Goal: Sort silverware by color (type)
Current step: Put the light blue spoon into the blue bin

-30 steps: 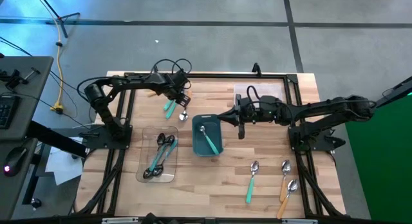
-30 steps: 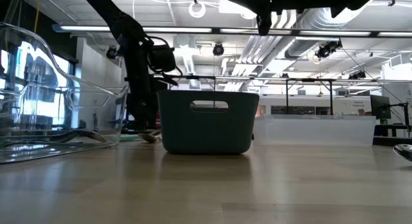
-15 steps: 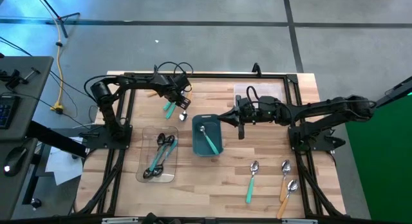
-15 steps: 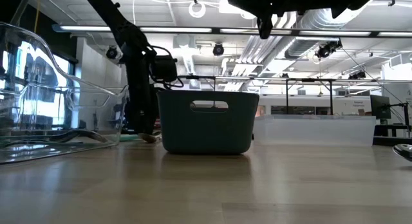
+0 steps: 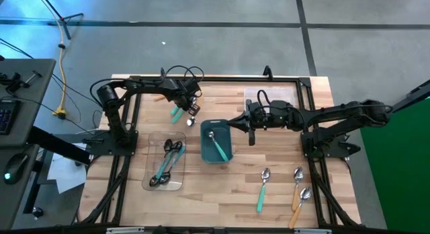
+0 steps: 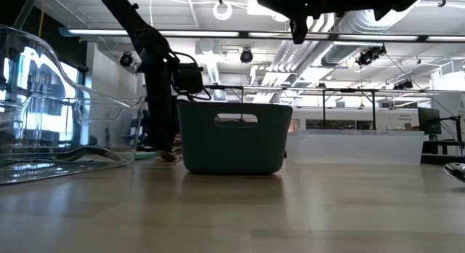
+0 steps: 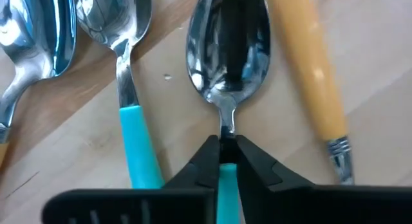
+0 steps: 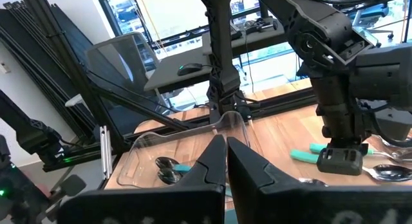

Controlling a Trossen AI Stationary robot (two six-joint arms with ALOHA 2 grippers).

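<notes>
from above, the left gripper [image 5: 190, 110] was down at the far left part of the table [image 5: 269, 187], right on a small cluster of spoons [image 5: 181, 113] with teal handles showing. the left arm reached in from the left edge, bent at the elbow. the right gripper [image 5: 251, 136] hung just beside the bin [image 5: 216, 142], its arm stretched in from the right. one teal spoon [image 5: 218, 145] lay in the bin, dark and teal spoons lay in the clear tray [image 5: 166, 161] near the left, and three more spoons [image 5: 282, 187], one teal and two orange, lay on the near right.

at table height, the left arm [image 6: 156, 78] came down behind the bin [image 6: 234, 137], with a spoon bowl [image 6: 168, 155] just visible on the wood beside it. the tray [image 6: 65, 129] stood to the left. the right gripper [image 6: 298, 27] hung high above the bin.

from the left wrist, the left gripper [image 7: 222, 161] was pinched on the neck of a teal-handled spoon [image 7: 226, 47], just where the metal met the handle. another teal spoon [image 7: 129, 76] lay just beside it on one side, an orange-handled one [image 7: 312, 76] on the other, and a further spoon bowl [image 7: 35, 28] past the other teal one.

from the right wrist, the right gripper [image 8: 226, 161] had its fingers pressed together, holding nothing. beyond it stood the tray [image 8: 187, 150] with spoons, and the left arm [image 8: 341, 114] standing over spoons on the wood.
</notes>
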